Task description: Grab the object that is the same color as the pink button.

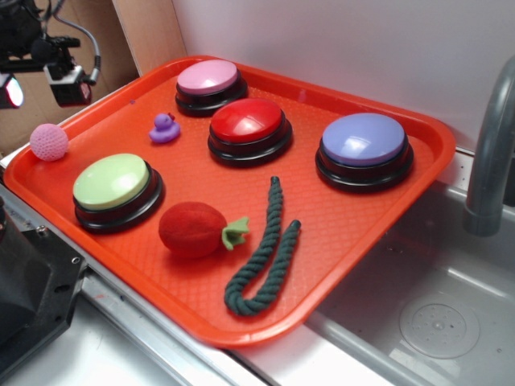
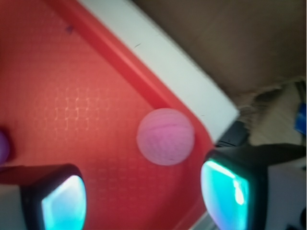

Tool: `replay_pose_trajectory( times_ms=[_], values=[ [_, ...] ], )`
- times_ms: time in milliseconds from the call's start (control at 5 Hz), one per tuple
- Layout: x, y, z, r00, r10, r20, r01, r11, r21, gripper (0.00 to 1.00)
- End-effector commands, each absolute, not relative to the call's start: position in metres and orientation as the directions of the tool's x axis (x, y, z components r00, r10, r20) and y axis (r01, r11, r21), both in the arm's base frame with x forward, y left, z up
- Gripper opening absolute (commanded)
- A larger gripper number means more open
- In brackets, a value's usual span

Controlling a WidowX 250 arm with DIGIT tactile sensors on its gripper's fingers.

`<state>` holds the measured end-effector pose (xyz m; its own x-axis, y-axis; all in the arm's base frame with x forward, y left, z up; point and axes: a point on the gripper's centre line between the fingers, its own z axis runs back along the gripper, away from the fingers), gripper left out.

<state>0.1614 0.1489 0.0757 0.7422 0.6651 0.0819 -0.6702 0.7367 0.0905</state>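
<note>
The small pink crocheted ball (image 1: 49, 142) lies at the left corner of the orange tray (image 1: 346, 217), by its rim. The pink button (image 1: 209, 84) stands at the tray's far side. My gripper (image 1: 44, 72) hangs above the ball at the upper left, only partly in view. In the wrist view the ball (image 2: 166, 136) lies on the tray below and just ahead of my gripper (image 2: 144, 199). The two fingers stand wide apart, with bare tray between them. The gripper is open and holds nothing.
On the tray are a purple rubber duck (image 1: 164, 129), a red button (image 1: 248, 129), a lavender-blue button (image 1: 364, 148), a green button (image 1: 117, 188), a red plush fruit (image 1: 195, 229) and a dark green rope (image 1: 265, 249). A steel sink (image 1: 434, 322) and faucet (image 1: 491, 153) are at the right.
</note>
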Motion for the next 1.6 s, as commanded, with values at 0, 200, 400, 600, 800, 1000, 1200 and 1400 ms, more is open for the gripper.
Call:
replay_pose_trajectory(
  times_ms=[0, 200, 400, 600, 800, 1000, 1200, 1400],
  values=[
    [0.165, 0.159, 0.055, 0.802, 0.596, 0.035, -0.596, 0.796, 0.107, 1.00],
    [0.158, 0.168, 0.051, 0.802, 0.597, 0.034, -0.596, 0.796, 0.104, 1.00],
    [0.154, 0.169, 0.057, 0.783, 0.618, 0.075, -0.620, 0.764, 0.177, 1.00],
    [0.151, 0.175, 0.053, 0.755, 0.652, 0.067, -0.652, 0.735, 0.184, 1.00],
    [0.151, 0.181, 0.045, 0.746, 0.666, 0.000, -0.661, 0.739, 0.131, 0.02],
    [0.156, 0.183, 0.040, 0.734, 0.678, -0.041, -0.671, 0.733, 0.108, 0.00],
    [0.157, 0.183, 0.040, 0.729, 0.684, -0.038, -0.677, 0.728, 0.107, 0.00],
    [0.162, 0.173, 0.055, 0.794, 0.608, -0.004, -0.604, 0.789, 0.110, 0.00]
  ],
)
